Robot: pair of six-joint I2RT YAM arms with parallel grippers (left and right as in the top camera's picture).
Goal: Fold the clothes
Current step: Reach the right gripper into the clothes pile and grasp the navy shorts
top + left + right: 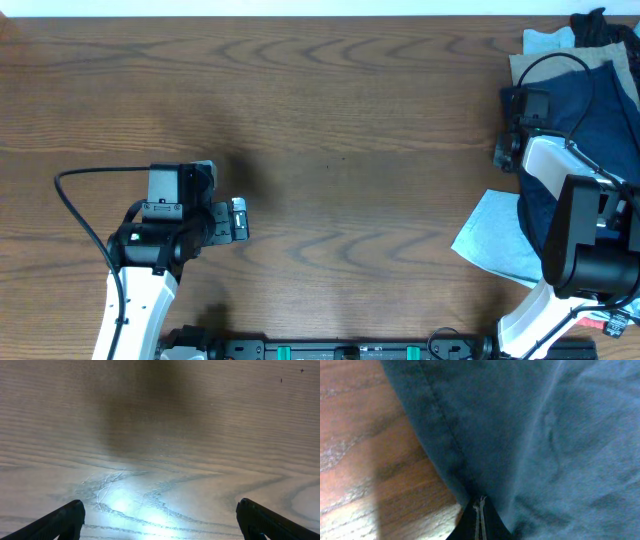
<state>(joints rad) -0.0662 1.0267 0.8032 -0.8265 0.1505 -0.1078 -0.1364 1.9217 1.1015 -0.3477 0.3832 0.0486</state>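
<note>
The dark blue trousers (600, 110) lie bunched at the right edge of the table (350, 120). The right gripper (480, 512) is at their seam. The left gripper (160, 510) is spread wide above the wood. The cloth looks thick, floppy and heavy, so hold a seam.

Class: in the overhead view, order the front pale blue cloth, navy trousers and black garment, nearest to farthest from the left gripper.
From the left gripper:
1. Pale blue cloth, front right.
2. Navy trousers, right edge.
3. Black garment, far right corner.
</note>
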